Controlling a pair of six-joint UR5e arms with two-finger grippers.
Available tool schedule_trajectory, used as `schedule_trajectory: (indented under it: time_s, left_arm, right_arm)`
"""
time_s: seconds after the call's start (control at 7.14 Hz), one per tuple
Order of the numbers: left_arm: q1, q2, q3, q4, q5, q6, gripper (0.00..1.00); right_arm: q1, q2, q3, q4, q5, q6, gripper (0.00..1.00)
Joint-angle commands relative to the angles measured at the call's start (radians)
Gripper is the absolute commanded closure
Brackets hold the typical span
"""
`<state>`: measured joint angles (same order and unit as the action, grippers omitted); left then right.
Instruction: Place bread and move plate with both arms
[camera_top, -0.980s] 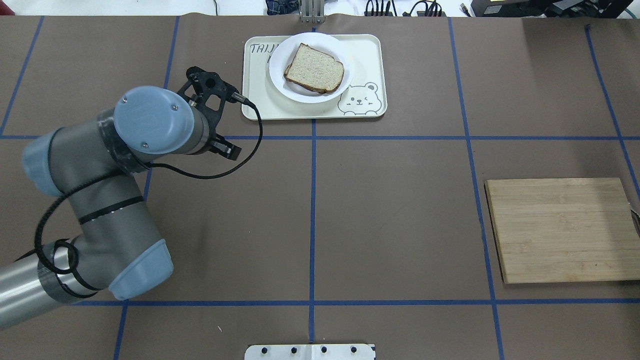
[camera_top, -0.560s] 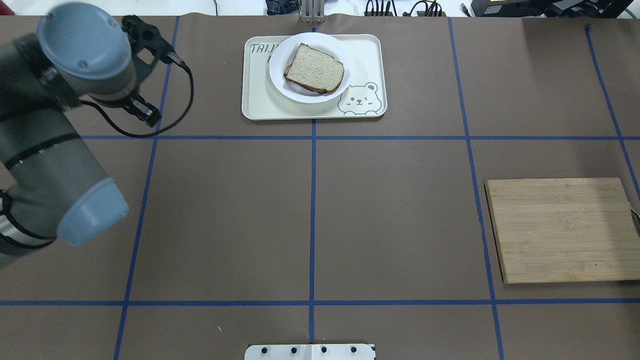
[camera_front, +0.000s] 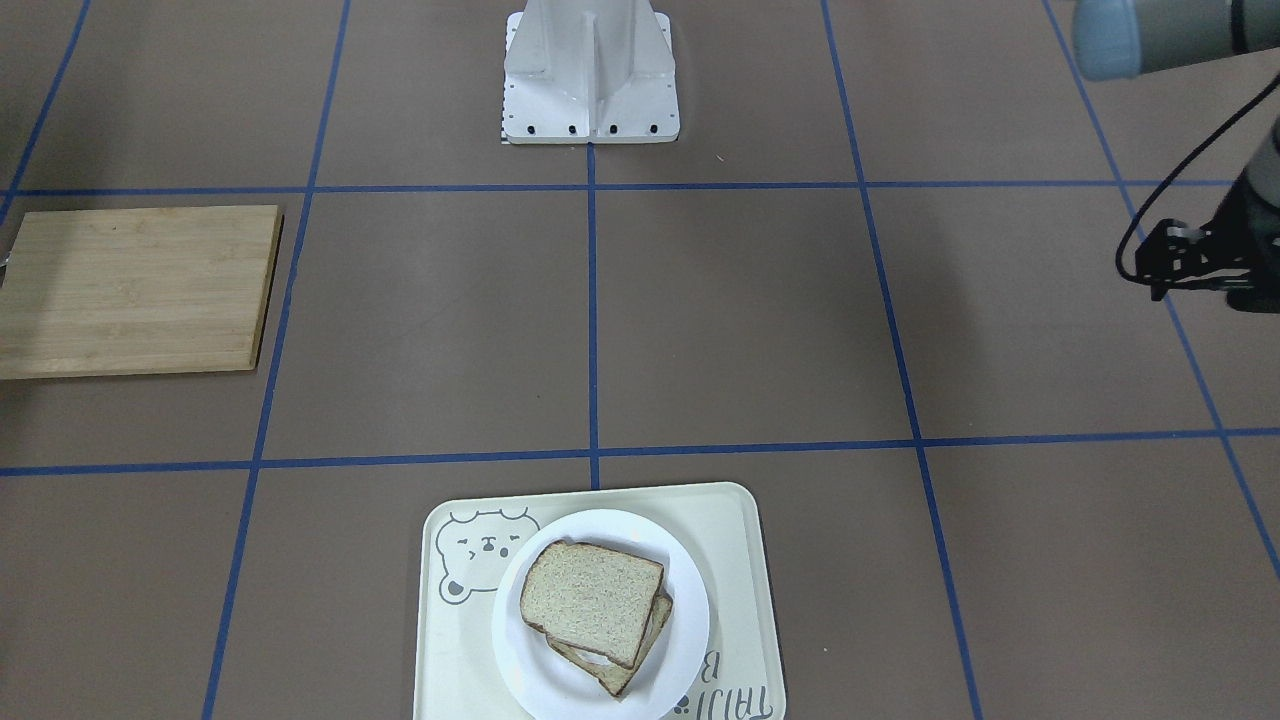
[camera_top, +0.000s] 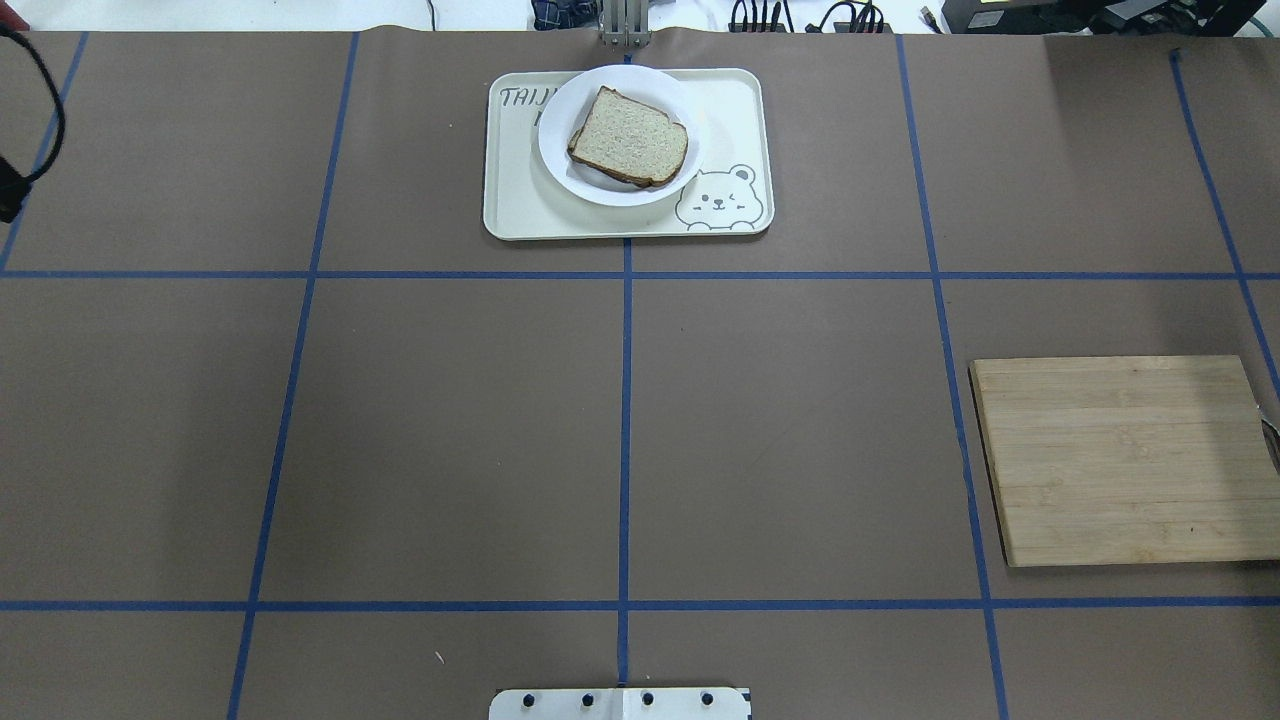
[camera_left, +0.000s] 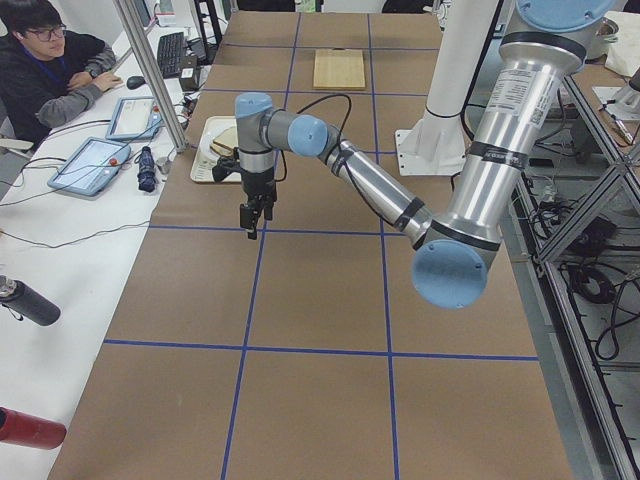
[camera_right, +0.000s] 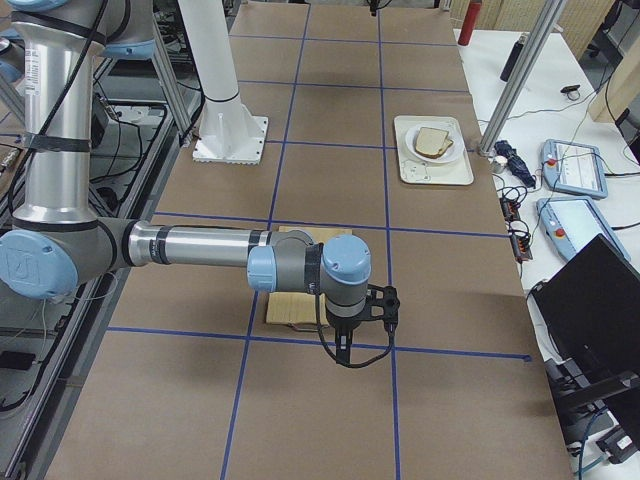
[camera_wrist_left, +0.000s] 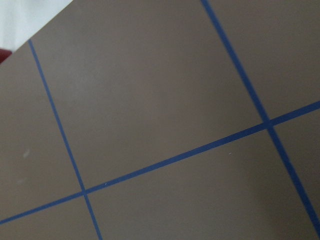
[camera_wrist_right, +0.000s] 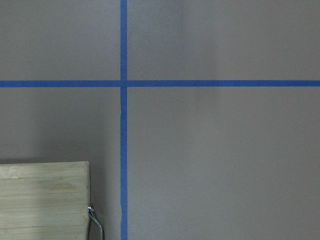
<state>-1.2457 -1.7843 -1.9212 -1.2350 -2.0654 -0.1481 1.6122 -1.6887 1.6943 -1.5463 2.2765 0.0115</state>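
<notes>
The bread (camera_top: 628, 137) is a plain slice lying on top of another slice on the white plate (camera_top: 560, 165), which stands on the cream bear tray (camera_top: 520, 215) at the far middle of the table. In the front-facing view the bread (camera_front: 592, 598) and plate (camera_front: 692, 610) sit at the bottom middle. My left gripper (camera_left: 249, 222) hangs fingers down over bare table, well to the left of the tray; only its black wrist mount (camera_front: 1180, 258) shows in the front-facing view, and it is open. My right gripper (camera_right: 343, 358) hangs by the cutting board; I cannot tell its state.
A bamboo cutting board (camera_top: 1125, 460) with a metal handle (camera_wrist_right: 95, 222) lies at the right. The white base stand (camera_front: 590, 80) is at the robot's side. An operator (camera_left: 50, 60) sits at a side desk with tablets.
My left arm has swung left, away from the tray, and out of the overhead view. The bread, plate and tray have not moved.
</notes>
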Motion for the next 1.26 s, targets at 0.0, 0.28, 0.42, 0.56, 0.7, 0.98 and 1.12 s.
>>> schedule_trajectory:
  time_s: [0.0,0.28,0.42,0.56,0.7,0.98,1.12]
  left_arm:
    - [-0.13,0.271,0.034,-0.374,-0.201,0.021,0.01]
    - [-0.168,0.368,0.044,-0.475,-0.232,0.021,0.01]
    - [-0.175,0.412,0.042,-0.478,-0.237,0.019,0.01]
    - [-0.193,0.416,0.066,-0.48,-0.234,0.025,0.01]
    - [-0.268,0.418,0.065,-0.463,-0.272,0.039,0.01]
    - [-0.282,0.46,0.071,-0.439,-0.386,0.103,0.01]
    - [-0.284,0.474,0.068,-0.434,-0.386,0.12,0.01]
  right_arm:
    - [0.0,-0.011,-0.001,0.0,0.0,-0.027,0.0]
    - [0.0,-0.012,-0.002,-0.002,0.003,-0.082,0.0]
    - [0.0,0.004,0.002,-0.014,0.012,-0.082,0.0]
    - [0.0,0.006,0.004,-0.017,0.012,-0.082,0.0]
    - [0.0,0.011,0.005,-0.024,0.012,-0.082,0.0]
    - [0.0,0.02,0.005,-0.044,0.012,-0.081,0.0]
    - [0.0,0.021,0.005,-0.046,0.012,-0.082,0.0]
